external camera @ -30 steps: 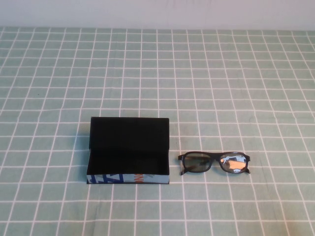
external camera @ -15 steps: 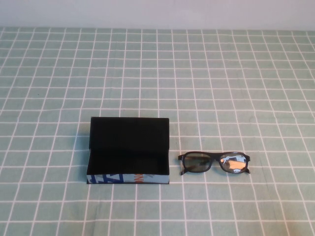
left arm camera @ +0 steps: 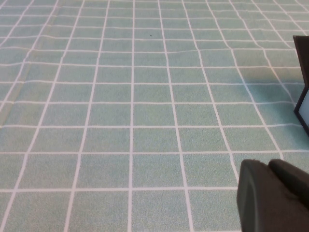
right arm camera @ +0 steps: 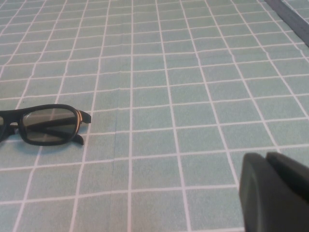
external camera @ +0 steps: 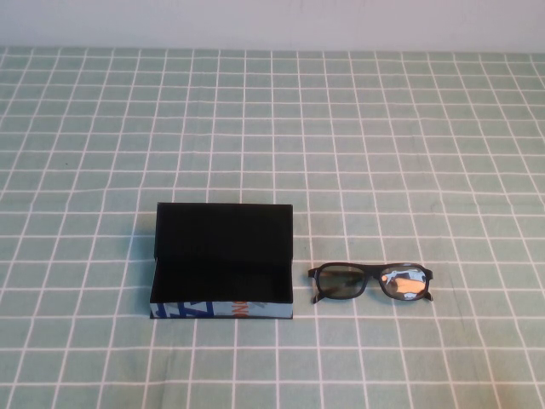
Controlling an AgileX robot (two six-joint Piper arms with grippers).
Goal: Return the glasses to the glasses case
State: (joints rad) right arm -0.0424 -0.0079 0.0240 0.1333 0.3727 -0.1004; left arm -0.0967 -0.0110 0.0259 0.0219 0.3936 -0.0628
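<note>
No step is begun. The glasses (external camera: pixel 371 283) lie on the surface (external camera: pixel 383 128) just right of the open glasses case (external camera: pixel 223 263). Your left gripper (left arm camera: pixel 273 195) and right gripper (right arm camera: pixel 275 191) are parked low, holding nothing; both are closed. Next, bring your right gripper to the frame.

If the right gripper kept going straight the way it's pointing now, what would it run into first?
Probably only the checked tablecloth. In the right wrist view the right gripper faces bare cloth, and the glasses lie well off to one side of that line. Depth is hard to judge. The left gripper sits near the glasses case.
</note>
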